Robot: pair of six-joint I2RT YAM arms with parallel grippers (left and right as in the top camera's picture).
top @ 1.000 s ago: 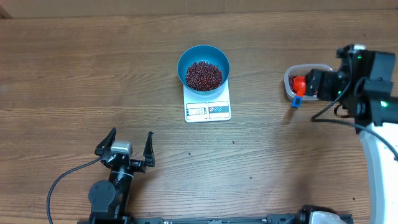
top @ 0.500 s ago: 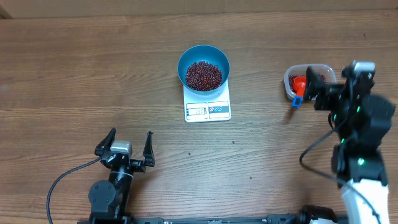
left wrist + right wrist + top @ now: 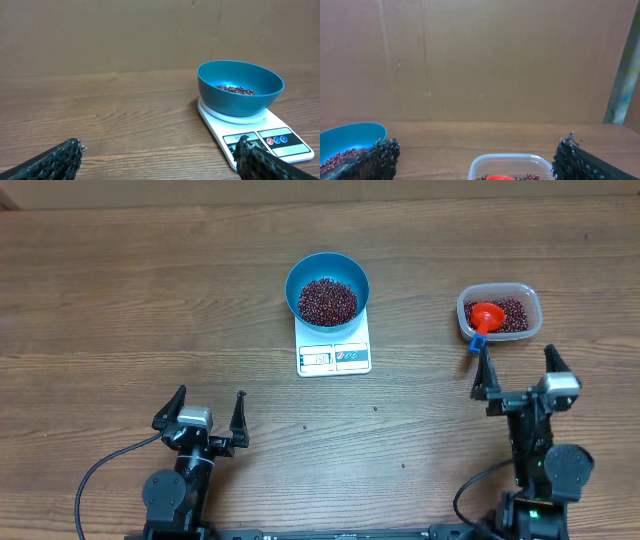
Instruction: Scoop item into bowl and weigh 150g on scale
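both our left gripper (image 3: 211,394) and our right gripper (image 3: 516,355) gaped fully apart, holding nothing, well away from the bowl (image 3: 297,280) of beans (image 3: 328,300) that sat on the scale (image 3: 335,358).

The whole brown wooden desk (image 3: 120,280) is viewed straight down from overhead. A low, level, forward view is given from the left claw (image 3: 211,392), with the round blue plastic bowl (image 3: 240,87) ahead-right of it. From the right claw (image 3: 516,365), that bowl is shared ahead-left, with the clear plastic container (image 3: 512,165) close ahead.
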